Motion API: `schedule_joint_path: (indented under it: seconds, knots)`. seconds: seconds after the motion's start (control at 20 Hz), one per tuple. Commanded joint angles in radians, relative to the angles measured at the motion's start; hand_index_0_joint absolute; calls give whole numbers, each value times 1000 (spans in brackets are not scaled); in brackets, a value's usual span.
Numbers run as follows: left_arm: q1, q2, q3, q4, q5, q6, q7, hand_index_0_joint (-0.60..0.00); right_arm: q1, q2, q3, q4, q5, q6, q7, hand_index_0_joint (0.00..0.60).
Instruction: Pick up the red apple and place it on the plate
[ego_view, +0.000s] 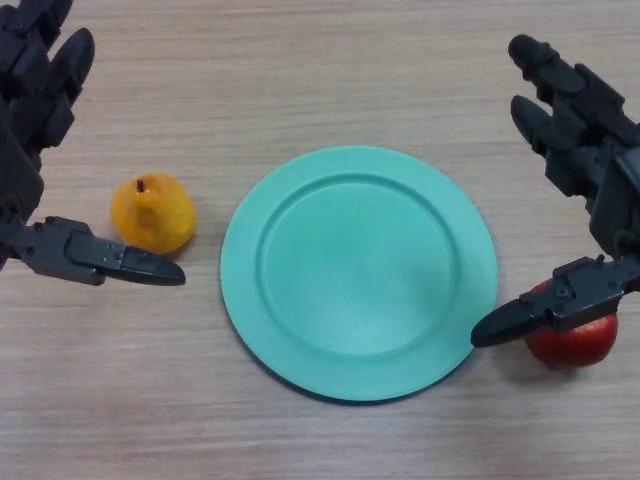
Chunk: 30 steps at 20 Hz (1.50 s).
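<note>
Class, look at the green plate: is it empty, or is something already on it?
Empty. The green plate shows only its bare surface; the red apple sits on the table beside its right rim, and the yellow pear lies off its left.

A light wooden table (330, 60) with a fine horizontal grain carries three things. A round teal plate (358, 272) lies flat at its middle. An orange-yellow pear (152, 212) stands upright just left of the plate, not touching it. A red apple (573, 338) rests near the plate's right rim.
</note>
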<state>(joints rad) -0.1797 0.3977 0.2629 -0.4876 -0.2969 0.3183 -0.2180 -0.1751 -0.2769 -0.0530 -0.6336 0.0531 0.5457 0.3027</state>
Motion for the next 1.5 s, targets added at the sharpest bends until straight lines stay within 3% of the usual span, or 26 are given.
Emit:
schedule_joint_path:
  seconds: [0.05,0.25,0.45,0.65,0.85,1.05,1.3,1.5]
  knots:
    - [-27,36,76,-53,-2,-130,5,0,-45,-24,-42,-55,13,-135,-14,0]
    - [-12,33,85,-81,-12,-81,-3,0,-54,-23,-37,-64,21,-113,-34,0]
    - [-6,29,85,-83,-5,-86,-7,0,-39,-33,-58,-66,23,-134,-6,0]
    - [-15,39,80,-73,-12,-60,-15,0,-26,-82,-134,-73,30,-104,49,0]
    - [-53,35,44,-38,28,-116,0,0,70,-91,-179,-48,-56,-207,113,0]
    - [-46,22,24,-41,19,-79,-12,0,176,-59,-241,98,-137,-471,143,0]
    - [-53,9,4,-49,34,-75,-17,0,182,-75,-272,389,-172,-719,79,0]
    - [-45,-3,-5,-51,43,-93,-13,0,146,-86,-221,564,-199,-740,-19,0]
